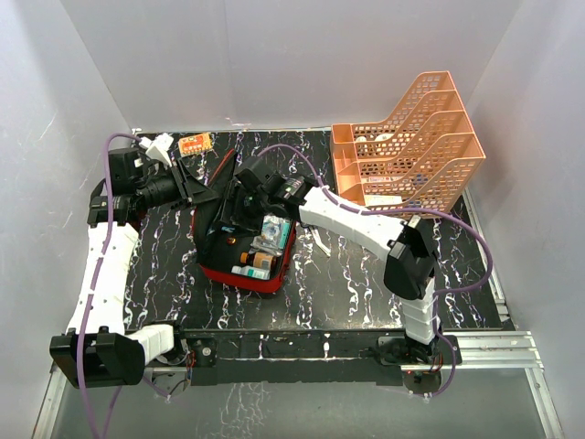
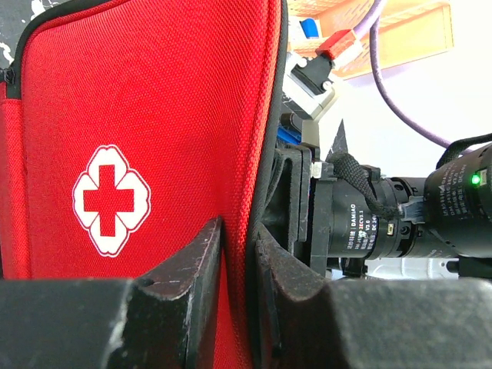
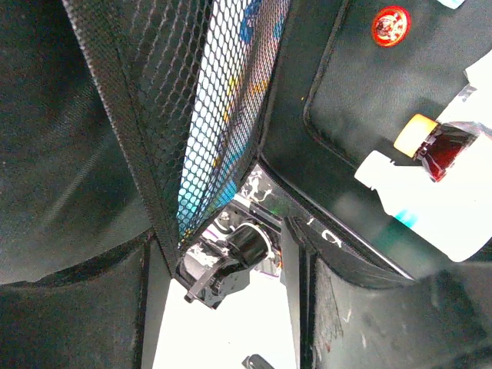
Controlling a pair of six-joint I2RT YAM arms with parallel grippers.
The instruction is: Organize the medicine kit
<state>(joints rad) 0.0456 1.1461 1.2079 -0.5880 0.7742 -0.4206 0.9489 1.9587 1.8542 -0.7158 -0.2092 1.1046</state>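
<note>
The red medicine kit lies open on the left half of the table, with bottles and a white box in its base. Its lid, red with a white cross, stands raised. My left gripper is shut on the lid's edge, reaching in from the left. My right gripper reaches inside the raised lid. In the right wrist view it stands open beside the lid's black mesh pocket, which has a colourful pack behind it. A dark red bottle with a yellow cap lies in the base.
An orange plastic tiered tray stands at the back right. A small orange packet and a white item lie at the back left. White walls close in the table on three sides.
</note>
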